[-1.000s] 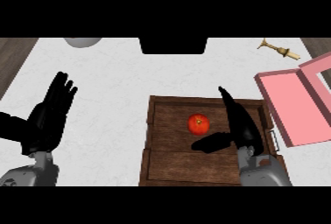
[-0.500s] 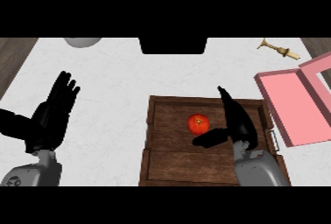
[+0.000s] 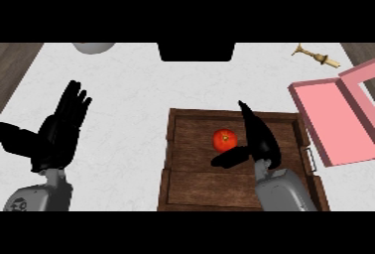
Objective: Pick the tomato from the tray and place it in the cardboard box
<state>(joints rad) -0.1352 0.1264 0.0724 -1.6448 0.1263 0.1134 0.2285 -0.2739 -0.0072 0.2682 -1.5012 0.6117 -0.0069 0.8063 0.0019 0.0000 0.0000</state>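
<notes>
- We saw the white surface (image 3: pixel 139 99) carrying a brown wooden tray (image 3: pixel 192 183), and right beside it, at its right edge, an open pink box (image 3: pixel 330 129); no brown cardboard box was visible, so we judged this pink one to be the goal. A wrong choice of container could spoil the whole task.
- The left robot hand (image 3: pixel 58 131) rested at the left of the view, well apart from the tray, fingers straight and up, holding nothing.
- The right robot hand (image 3: pixel 256 139) was over the tray, fingers straight and together, thumb spread below the tomato (image 3: pixel 225 140). It was not closed on anything.
- The tomato lay on the tray floor, near the middle, just left of the fingers and above the thumb. We could not tell whether the hand touched it.
- We judged the main risk to be this: the tomato is round, and if the fingers closed from one side only, it could roll left across the tray.
- A smaller risk: the tray's right wall stands between the tomato and the box, so a low carry could strike it.
</notes>
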